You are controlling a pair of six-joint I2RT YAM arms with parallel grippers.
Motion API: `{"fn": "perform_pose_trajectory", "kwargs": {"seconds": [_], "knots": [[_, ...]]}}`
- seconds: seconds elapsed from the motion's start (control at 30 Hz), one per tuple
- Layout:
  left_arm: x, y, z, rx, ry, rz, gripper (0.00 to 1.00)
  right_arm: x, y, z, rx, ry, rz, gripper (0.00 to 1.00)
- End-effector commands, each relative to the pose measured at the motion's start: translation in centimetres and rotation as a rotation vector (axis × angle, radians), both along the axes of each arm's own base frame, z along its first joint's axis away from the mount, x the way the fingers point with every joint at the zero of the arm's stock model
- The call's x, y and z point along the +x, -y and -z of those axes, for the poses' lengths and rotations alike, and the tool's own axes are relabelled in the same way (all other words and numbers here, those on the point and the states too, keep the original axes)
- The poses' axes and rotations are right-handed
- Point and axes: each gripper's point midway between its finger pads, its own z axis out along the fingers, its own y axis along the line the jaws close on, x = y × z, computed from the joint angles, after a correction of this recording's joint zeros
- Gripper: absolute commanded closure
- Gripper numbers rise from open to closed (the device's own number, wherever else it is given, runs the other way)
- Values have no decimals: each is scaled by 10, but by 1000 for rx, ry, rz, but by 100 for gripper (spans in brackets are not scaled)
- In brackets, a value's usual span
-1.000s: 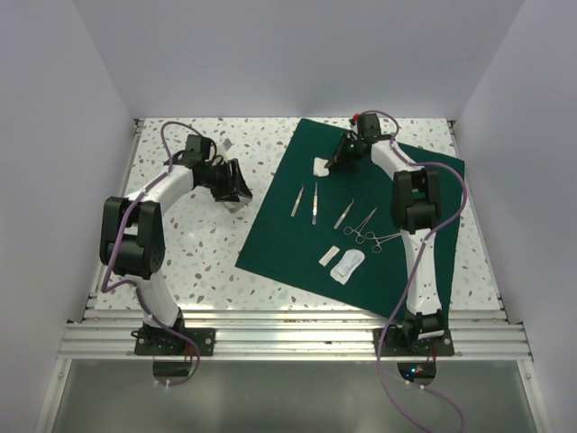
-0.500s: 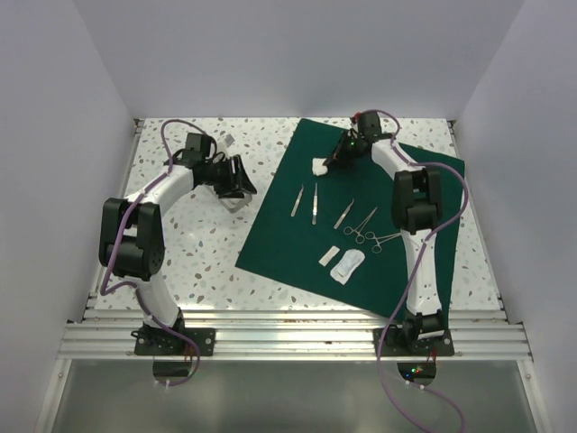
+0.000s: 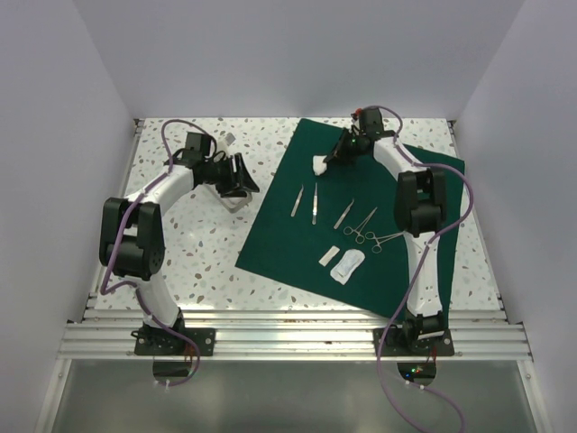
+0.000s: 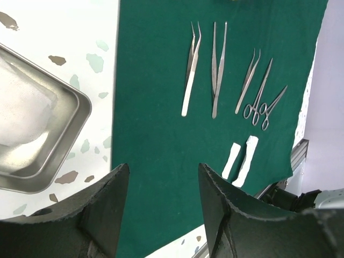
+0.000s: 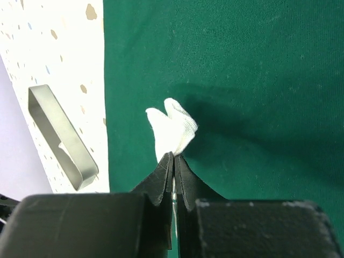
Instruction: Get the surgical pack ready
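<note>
The left hand (image 4: 161, 177) hangs over the surface (image 4: 54, 32) with its two fingers wide apart and nothing between them. Close by it, at nine o'clock from the green cloth (image 4: 156, 86), stands one metal tray (image 4: 72, 134). Something pale lies in the tray, but I cannot tell what it is.

There is one green cloth, the surgical pack. It is spread flat as a big sheet from the middle of the surface toward three o'clock. On it I count three tweezers (image 4: 190, 70) in a row, then two ring-handled clamps (image 4: 258, 97) that lie side by side. Toward six o'clock lie two white strips (image 4: 232, 160), side by side.

At eleven o'clock on the cloth, the right hand (image 5: 173, 161) is pressed closed on one white gauze pad (image 5: 173, 131) and pinches it by the near edge. Whether the pad touches the cloth, I cannot tell.

I judge that the step in hand is laying out the contents on the cloth, and the gauze is the piece being handled. The next move probably calls for lowering the gauze onto bare cloth, apart from the tweezers, and then opening the fingers. Folding the cloth into a bundle is not yet begun.
</note>
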Motion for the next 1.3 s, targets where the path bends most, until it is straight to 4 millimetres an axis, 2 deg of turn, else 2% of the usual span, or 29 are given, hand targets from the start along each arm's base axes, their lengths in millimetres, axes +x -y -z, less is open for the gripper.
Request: {"fn": "perform_pose_trajectory", "kwargs": {"seconds": [0.0, 0.2, 0.23, 0.27, 0.3, 0.4, 0.43, 0.5, 0.53, 0.6, 0.63, 0.7, 0.73, 0.77, 0.8, 0.83, 0.87, 0.9, 0.93, 1.0, 1.03, 1.27], "knots": [[12, 11, -21, -54, 61, 28, 42, -1, -3, -42, 20, 65, -6, 100], [14, 16, -26, -100, 64, 41, 38, -5, -4, -51, 31, 68, -14, 100], [16, 18, -30, -112, 83, 46, 37, -7, -4, -59, 37, 79, -16, 100], [14, 21, -33, -137, 84, 64, 35, -13, -5, -58, 46, 63, -21, 100], [16, 23, -38, -155, 105, 76, 33, -16, -5, -71, 52, 82, -23, 100], [16, 31, -55, -223, 160, 111, 31, -30, -6, -80, 58, 80, -35, 100], [16, 33, -59, -243, 172, 123, 30, -38, -5, -91, 60, 90, -39, 100], [18, 37, -68, -281, 205, 131, 29, -50, -2, -91, 59, 73, -42, 100], [15, 40, -72, -307, 207, 152, 28, -56, -4, -108, 72, 98, -51, 100], [15, 46, -83, -359, 243, 174, 27, -70, -8, -113, 84, 85, -65, 100], [13, 48, -85, -383, 230, 168, 26, -79, -15, -126, 96, 101, -84, 100], [14, 54, -93, -407, 265, 178, 24, -92, -21, -137, 97, 105, -101, 100], [10, 60, -95, -428, 244, 174, 22, -103, -28, -151, 105, 119, -121, 100], [12, 62, -103, -446, 284, 182, 21, -110, -30, -154, 111, 113, -124, 100], [7, 66, -104, -477, 254, 177, 20, -116, -34, -159, 121, 110, -131, 100], [4, 71, -108, -496, 256, 186, 18, -125, -41, -172, 135, 130, -146, 100], [2, 74, -118, -521, 300, 210, 17, -132, -45, -174, 150, 114, -149, 100], [-2, 76, -118, -542, 276, 208, 16, -137, -48, -179, 159, 117, -152, 100], [-4, 80, -126, -556, 308, 222, 15, -145, -54, -188, 173, 132, -166, 100], [-11, 80, -129, -595, 295, 212, 12, -155, -62, -193, 191, 124, -172, 100], [-14, 81, -143, -620, 359, 228, 11, -160, -64, -200, 208, 128, -164, 100], [-29, 85, -146, -680, 363, 235, 5, -186, -76, -206, 240, 115, -185, 100]]}}
